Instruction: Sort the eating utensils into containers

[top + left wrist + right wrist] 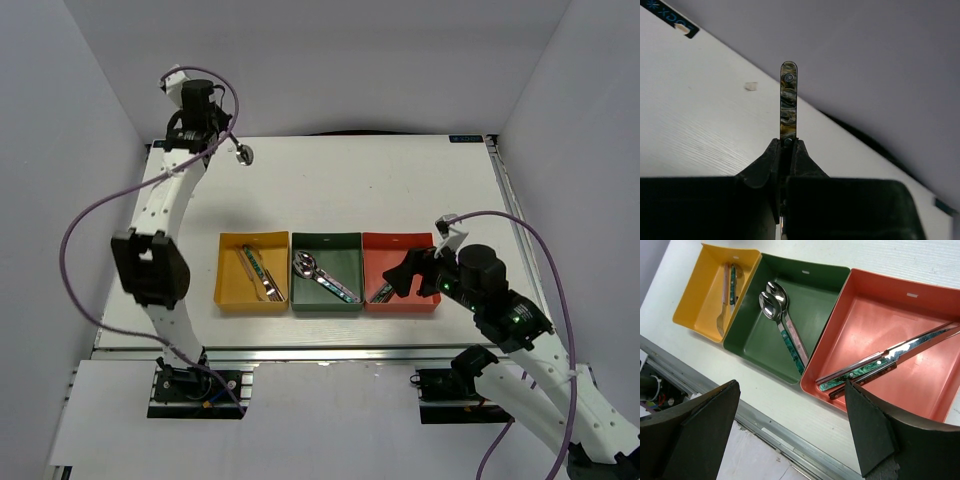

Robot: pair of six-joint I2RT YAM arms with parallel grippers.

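Counter (400, 190) back-left is where my left gripper (786, 145) has the spoon (788, 97) pinched tight by its handle, right gripper (790, 390) gaping empty near the red tray (900, 330), so next I'd carry it to the green tray (755, 340).

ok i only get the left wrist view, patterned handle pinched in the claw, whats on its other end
observer: A round bowl shows in the top view, so it looks like a spoon, held in the left claw near the table's far left corner.
operator: which tray has spoons
observer: The green tray, the middle one; two spoons lie in it.
operator: right arm in the way
observer: The right claw hangs open at the red tray, right of the green one.
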